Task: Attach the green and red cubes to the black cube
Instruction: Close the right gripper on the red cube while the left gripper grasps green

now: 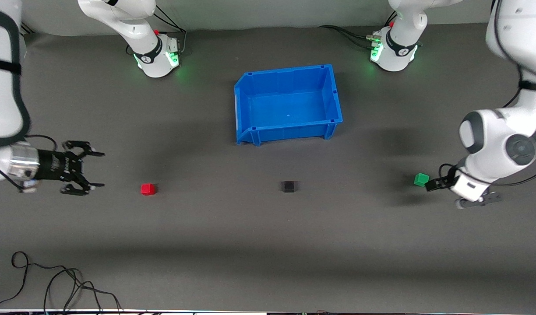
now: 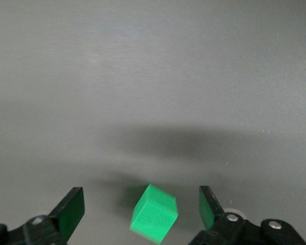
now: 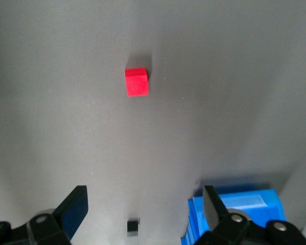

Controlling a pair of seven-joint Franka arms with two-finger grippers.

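The green cube [image 1: 421, 179] lies on the dark table toward the left arm's end. My left gripper [image 1: 429, 183] is open and above it. In the left wrist view the green cube [image 2: 154, 213] sits between the fingers [image 2: 71, 210], touching neither. The red cube [image 1: 148, 189] lies toward the right arm's end. My right gripper [image 1: 102, 169] is open and empty over the table beside it. The black cube [image 1: 288, 187] sits on the table between the two coloured cubes. The right wrist view shows the red cube [image 3: 136, 81], the black cube [image 3: 133, 227] and the open gripper [image 3: 144, 190].
An empty blue bin [image 1: 290, 131] stands farther from the front camera than the black cube; it also shows in the right wrist view [image 3: 239, 212]. Loose black cables [image 1: 53, 284] lie at the table's near edge toward the right arm's end.
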